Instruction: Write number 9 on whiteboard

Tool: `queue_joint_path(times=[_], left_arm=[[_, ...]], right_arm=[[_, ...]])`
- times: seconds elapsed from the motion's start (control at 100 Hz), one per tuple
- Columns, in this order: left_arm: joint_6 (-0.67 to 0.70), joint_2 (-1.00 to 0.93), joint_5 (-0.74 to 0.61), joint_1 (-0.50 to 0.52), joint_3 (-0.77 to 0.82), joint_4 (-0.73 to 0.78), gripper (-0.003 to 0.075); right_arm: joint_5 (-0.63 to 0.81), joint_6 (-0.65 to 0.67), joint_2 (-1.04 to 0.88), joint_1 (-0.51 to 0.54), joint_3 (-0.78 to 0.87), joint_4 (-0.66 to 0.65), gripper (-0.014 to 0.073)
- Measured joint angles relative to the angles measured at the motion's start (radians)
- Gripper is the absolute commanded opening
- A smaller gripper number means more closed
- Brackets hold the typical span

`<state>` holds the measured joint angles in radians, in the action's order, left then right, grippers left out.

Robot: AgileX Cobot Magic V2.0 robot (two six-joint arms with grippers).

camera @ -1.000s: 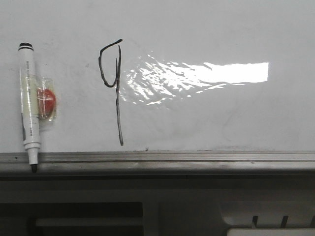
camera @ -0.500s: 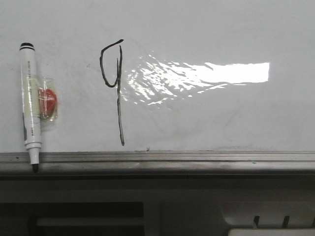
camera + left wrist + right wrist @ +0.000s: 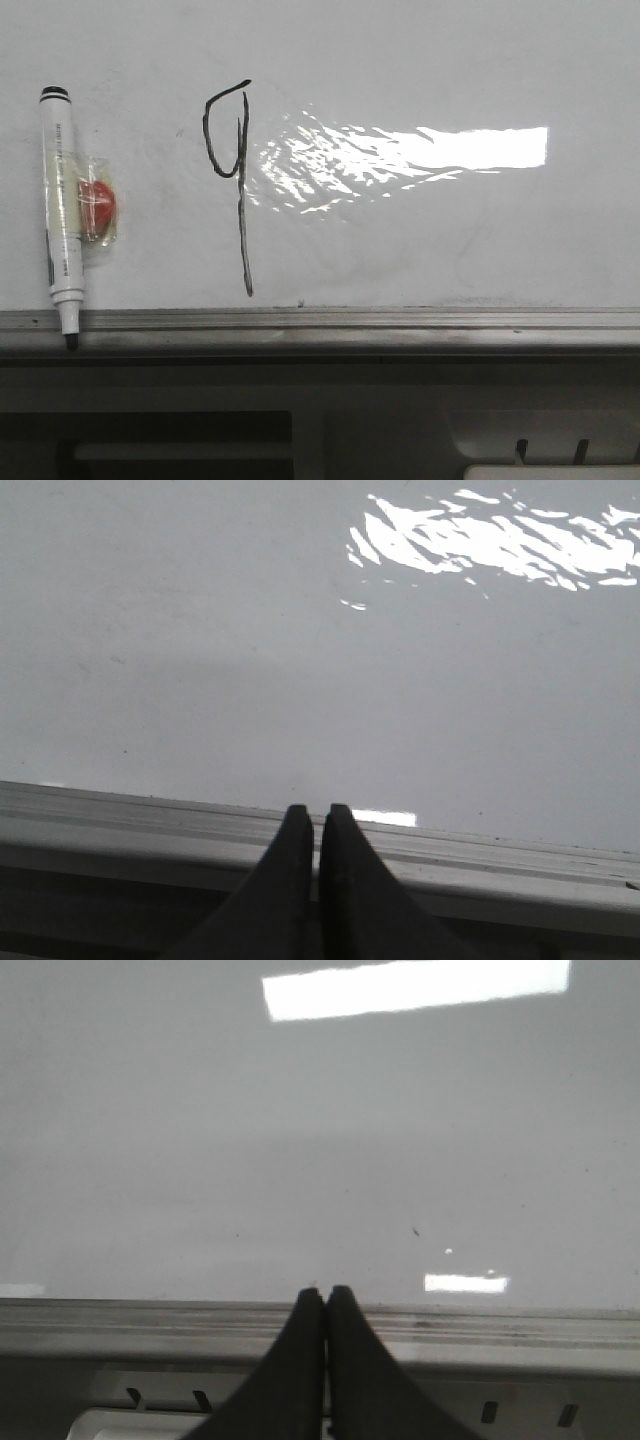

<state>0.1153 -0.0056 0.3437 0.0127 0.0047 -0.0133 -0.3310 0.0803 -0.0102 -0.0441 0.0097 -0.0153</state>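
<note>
Neither arm is showing in the front view, and the dark shapes below the rail [image 3: 320,325] are lying too dim to make out; the left gripper [image 3: 316,815] and the right gripper [image 3: 325,1295] are each appearing only as fingertips, pressed together and clasping nothing. The whiteboard [image 3: 450,230] is gleaming with a glare patch [image 3: 440,148] at three o'clock of the number 9 [image 3: 232,170]; a marker [image 3: 60,210] is lying at nine o'clock of it, its tip overhanging the rail, a red piece [image 3: 97,208] taped beside its barrel.
</note>
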Motion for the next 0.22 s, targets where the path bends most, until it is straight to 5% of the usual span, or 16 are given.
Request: queue_joint_path(times=[0.22], left_arm=[[0.0,0.0,0.0,0.0,0.0,0.0,-0.002]], right_arm=[[0.0,0.0,0.0,0.0,0.0,0.0,-0.0071]])
